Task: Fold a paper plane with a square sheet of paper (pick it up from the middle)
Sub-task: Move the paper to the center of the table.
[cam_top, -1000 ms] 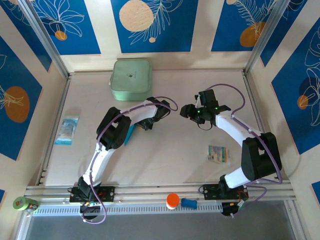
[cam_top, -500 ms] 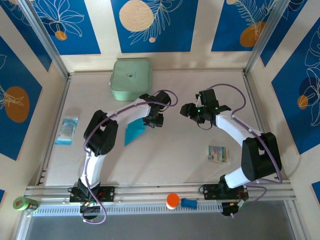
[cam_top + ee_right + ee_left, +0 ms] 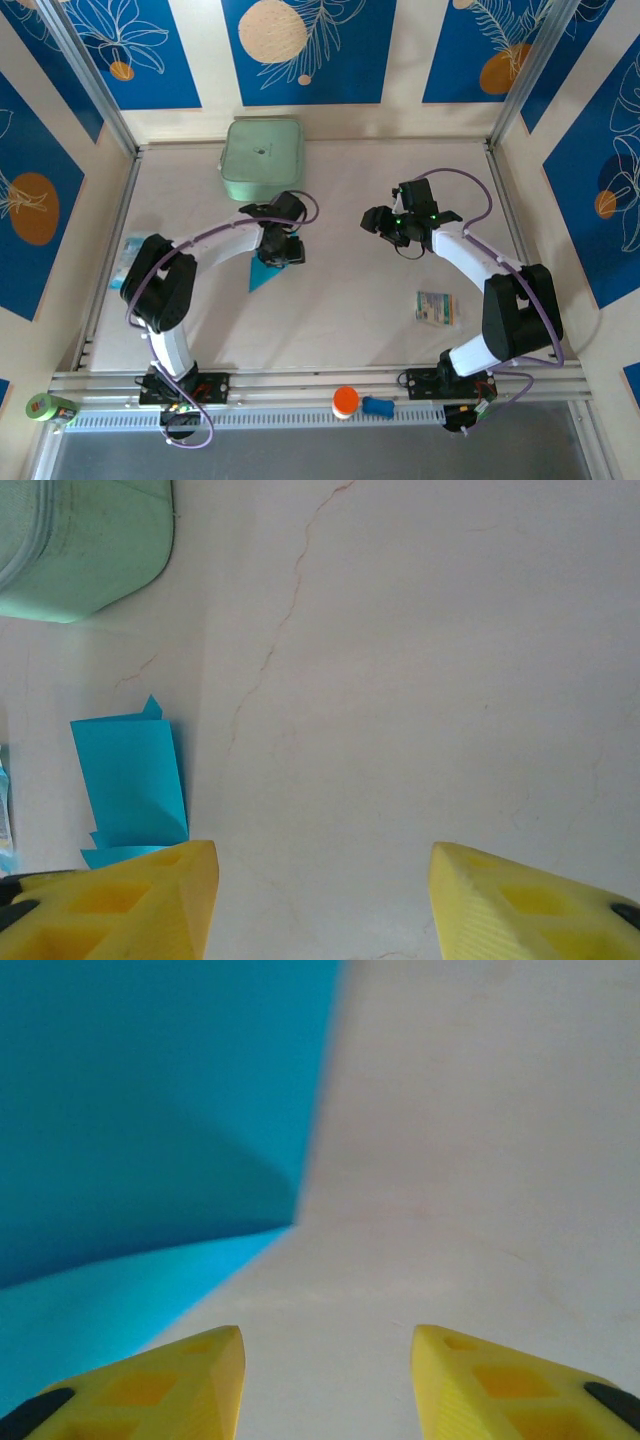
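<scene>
The cyan-blue sheet of paper (image 3: 262, 274) lies folded into a narrow pointed shape on the table left of centre, its tip toward the near left. My left gripper (image 3: 281, 249) hovers low over its far end. In the left wrist view the paper (image 3: 150, 1110) covers the upper left, and the left gripper (image 3: 328, 1380) is open with bare table between its yellow fingers. My right gripper (image 3: 373, 222) hangs over the table to the right, well apart from the paper. The right wrist view has that gripper (image 3: 325, 900) open, with the folded paper (image 3: 130, 780) beyond its left finger.
A pale green box (image 3: 262, 158) stands at the back, also seen as the box (image 3: 80, 540) in the right wrist view. Printed packets lie at the left (image 3: 133, 262) and right (image 3: 436, 306). An orange cap (image 3: 345, 401) and a green roll (image 3: 48, 407) sit by the near rail.
The left arm has swung left, its elbow now far out to the left. Its jaws have widened and the folded paper lies partly covered by the left gripper on the table. The right arm has stayed still.
</scene>
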{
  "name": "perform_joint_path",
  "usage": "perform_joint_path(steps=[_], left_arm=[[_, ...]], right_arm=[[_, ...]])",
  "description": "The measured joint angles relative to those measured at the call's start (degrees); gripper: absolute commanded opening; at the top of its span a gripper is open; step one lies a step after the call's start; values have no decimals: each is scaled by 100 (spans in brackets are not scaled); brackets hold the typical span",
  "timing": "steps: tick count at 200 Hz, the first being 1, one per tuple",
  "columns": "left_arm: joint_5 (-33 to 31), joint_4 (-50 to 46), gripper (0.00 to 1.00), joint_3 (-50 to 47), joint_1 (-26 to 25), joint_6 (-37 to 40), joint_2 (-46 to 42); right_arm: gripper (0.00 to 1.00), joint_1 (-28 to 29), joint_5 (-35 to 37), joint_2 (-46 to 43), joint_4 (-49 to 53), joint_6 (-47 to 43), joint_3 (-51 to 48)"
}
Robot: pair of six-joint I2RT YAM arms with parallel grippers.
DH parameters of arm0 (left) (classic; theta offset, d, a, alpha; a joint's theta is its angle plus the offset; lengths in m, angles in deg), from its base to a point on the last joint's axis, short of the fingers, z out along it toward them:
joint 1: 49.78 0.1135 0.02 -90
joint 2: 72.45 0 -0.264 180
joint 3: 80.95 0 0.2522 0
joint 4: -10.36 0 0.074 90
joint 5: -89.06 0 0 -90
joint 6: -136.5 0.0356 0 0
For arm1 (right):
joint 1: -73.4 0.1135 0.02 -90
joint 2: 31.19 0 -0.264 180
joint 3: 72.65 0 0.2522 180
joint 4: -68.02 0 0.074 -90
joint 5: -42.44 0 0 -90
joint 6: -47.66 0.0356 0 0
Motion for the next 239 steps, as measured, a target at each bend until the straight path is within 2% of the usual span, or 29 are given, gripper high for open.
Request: perform_joint_path(steps=[16,74,187,239], left_arm=[[-17,140,42,-192,223,-50,0],[-361,365,43,-289,632,-83,39],[-466,420,43,-310,678,208,420],[-127,723,32,-293,579,546,483]], right_arm=[[57,9,-13,37,-11,0,0],[57,37,-118,151,-31,0,0],[57,83,-166,308,-39,0,0],[55,83,-339,380,-48,52,0]])
